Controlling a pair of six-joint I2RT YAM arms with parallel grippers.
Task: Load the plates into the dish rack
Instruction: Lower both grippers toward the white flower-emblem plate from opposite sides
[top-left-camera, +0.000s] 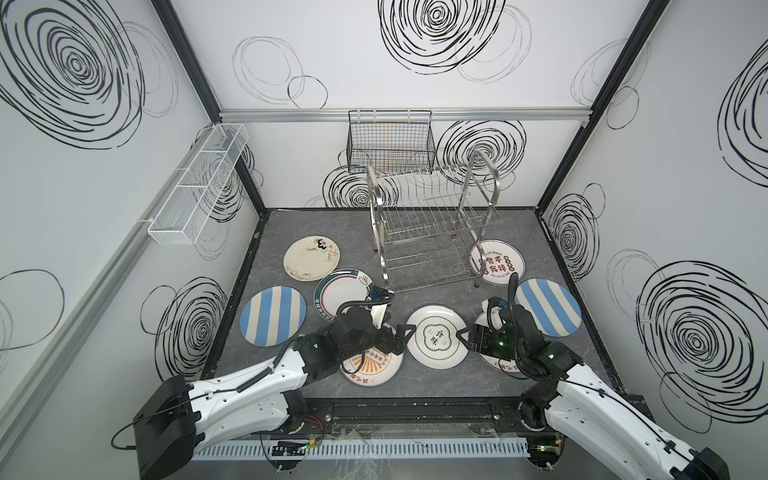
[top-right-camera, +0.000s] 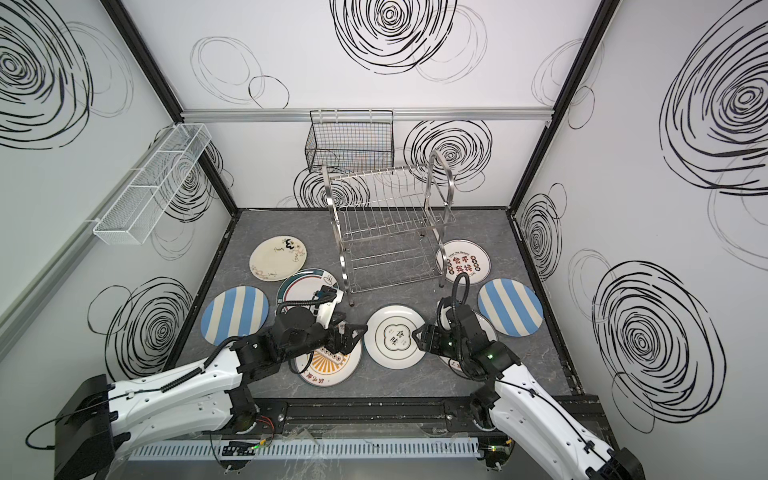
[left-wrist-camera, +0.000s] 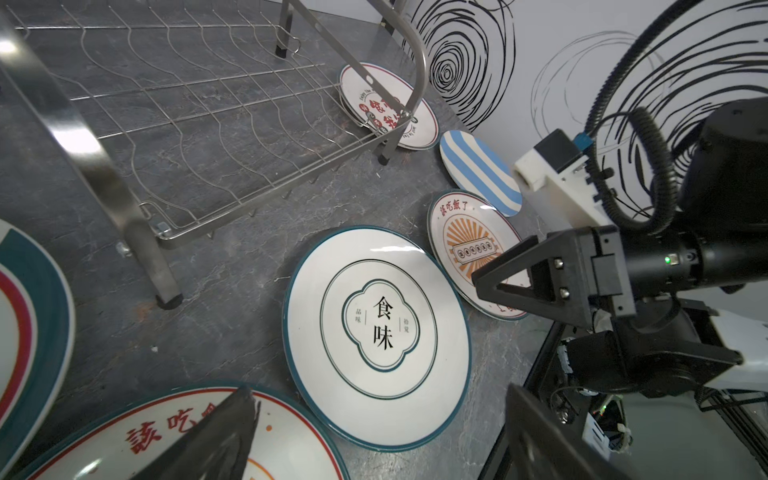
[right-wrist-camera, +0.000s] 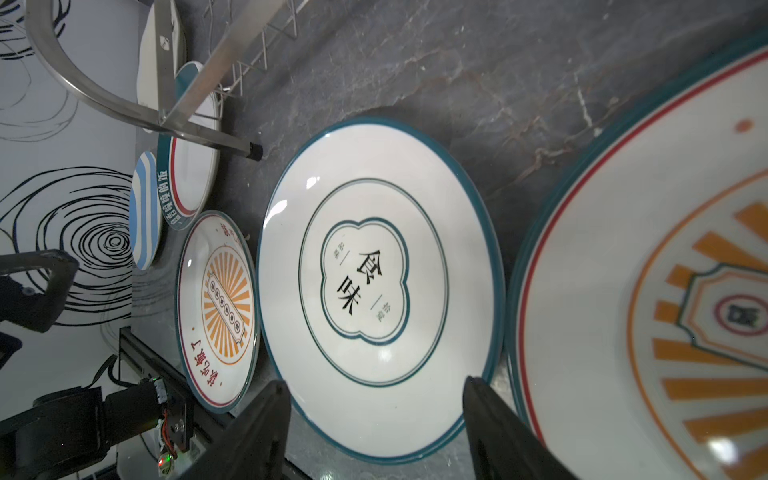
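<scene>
Grey marbled tabletop (top-left-camera: 415, 386) occupied by shiny two-tier steel wire dish rack (top-left-camera: 432, 232). Teal-rimmed white round plate (top-left-camera: 436, 343) laid flat before rack, rim straddled by right gripper (right-wrist-camera: 372, 384), jaws parted. Left gripper (left-wrist-camera: 380, 388) spread wide.

Teal-rimmed plate (left-wrist-camera: 376, 336) lies flat on the grey counter (left-wrist-camera: 232, 299), mid-view. Left gripper (left-wrist-camera: 378, 388) spread wide at its near edge, one finger (left-wrist-camera: 216, 436) over a sunburst plate (left-wrist-camera: 124, 440). Right gripper (left-wrist-camera: 494, 286) reaches in above a second sunburst plate (left-wrist-camera: 461, 232), tip near the teal rim. Dish rack (left-wrist-camera: 199, 124) stands beyond; red-lettered plate (left-wrist-camera: 419, 124) under its far corner.
</scene>
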